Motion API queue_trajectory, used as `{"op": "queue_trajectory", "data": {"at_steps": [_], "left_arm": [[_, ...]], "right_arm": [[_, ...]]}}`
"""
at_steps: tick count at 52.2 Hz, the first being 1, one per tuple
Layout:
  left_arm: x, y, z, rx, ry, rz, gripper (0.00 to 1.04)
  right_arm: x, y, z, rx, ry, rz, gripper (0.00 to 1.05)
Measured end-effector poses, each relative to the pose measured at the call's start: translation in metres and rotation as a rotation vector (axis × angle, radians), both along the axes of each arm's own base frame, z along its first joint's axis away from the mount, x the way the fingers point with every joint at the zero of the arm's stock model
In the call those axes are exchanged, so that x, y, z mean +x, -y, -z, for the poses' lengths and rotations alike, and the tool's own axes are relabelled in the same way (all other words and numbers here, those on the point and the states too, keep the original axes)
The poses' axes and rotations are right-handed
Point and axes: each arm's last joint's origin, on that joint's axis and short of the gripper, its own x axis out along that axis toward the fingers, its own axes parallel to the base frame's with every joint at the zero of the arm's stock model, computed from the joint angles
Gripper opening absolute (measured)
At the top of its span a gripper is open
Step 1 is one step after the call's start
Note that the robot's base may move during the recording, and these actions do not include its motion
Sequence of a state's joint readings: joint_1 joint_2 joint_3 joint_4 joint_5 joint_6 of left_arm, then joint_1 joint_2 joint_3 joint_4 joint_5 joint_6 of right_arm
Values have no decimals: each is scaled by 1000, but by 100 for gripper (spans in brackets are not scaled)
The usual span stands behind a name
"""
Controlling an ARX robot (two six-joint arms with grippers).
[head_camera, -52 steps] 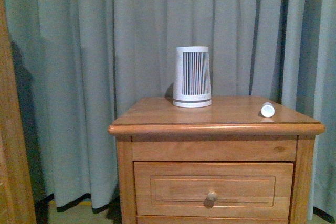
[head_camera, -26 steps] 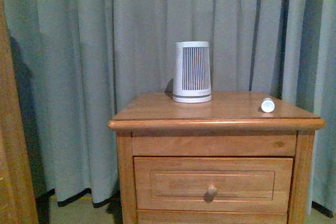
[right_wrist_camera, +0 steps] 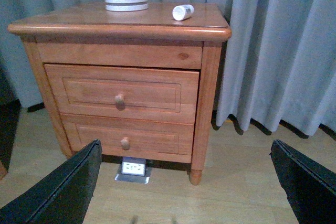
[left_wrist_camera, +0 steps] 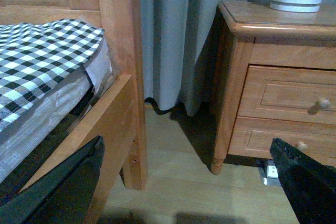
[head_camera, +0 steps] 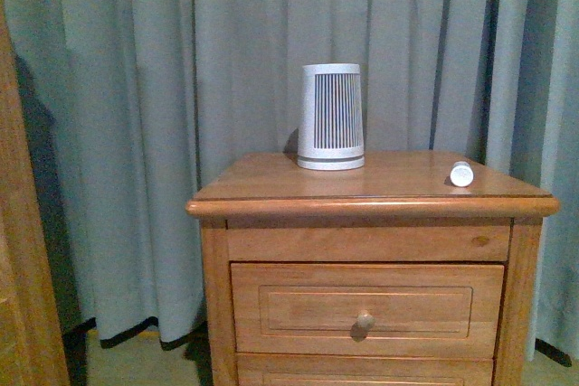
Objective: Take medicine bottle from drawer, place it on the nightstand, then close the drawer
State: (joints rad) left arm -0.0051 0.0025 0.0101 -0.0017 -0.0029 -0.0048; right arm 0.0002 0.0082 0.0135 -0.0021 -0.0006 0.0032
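The medicine bottle (head_camera: 461, 174) lies on its side near the right edge of the nightstand (head_camera: 271, 189) top, and the right wrist view shows the bottle (right_wrist_camera: 182, 12) too. The upper drawer (head_camera: 298, 309) looks shut, its front flush with the frame; it also shows as the drawer (right_wrist_camera: 79, 93) in the right wrist view. My left gripper (left_wrist_camera: 185, 150) is open over the floor between the bed and the nightstand (left_wrist_camera: 247, 19). Back from the nightstand (right_wrist_camera: 79, 23), my right gripper (right_wrist_camera: 185, 148) hangs open, holding nothing. Neither arm shows in the front view.
A tall white ribbed device (head_camera: 331, 117) stands at the back of the nightstand top. Grey curtains (head_camera: 136, 133) hang behind. A wooden bed post (left_wrist_camera: 118, 51) and a checked mattress (left_wrist_camera: 42, 51) are to the left. A floor outlet (right_wrist_camera: 133, 169) sits under the nightstand.
The front view has shifted: the nightstand, device and bottle sit a little higher in the picture and more of the drawer front shows. Nothing on the nightstand has moved.
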Motion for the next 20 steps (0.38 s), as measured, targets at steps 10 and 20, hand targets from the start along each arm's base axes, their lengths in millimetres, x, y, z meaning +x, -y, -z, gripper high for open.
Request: {"op": "queue_trajectory", "data": {"at_steps": [10,20], "left_arm": [[0,0,0,0,0,0,98],[0,0,0,0,0,0,98]], "right_arm": [[0,0,0,0,0,0,98],[0,0,0,0,0,0,98]]}}
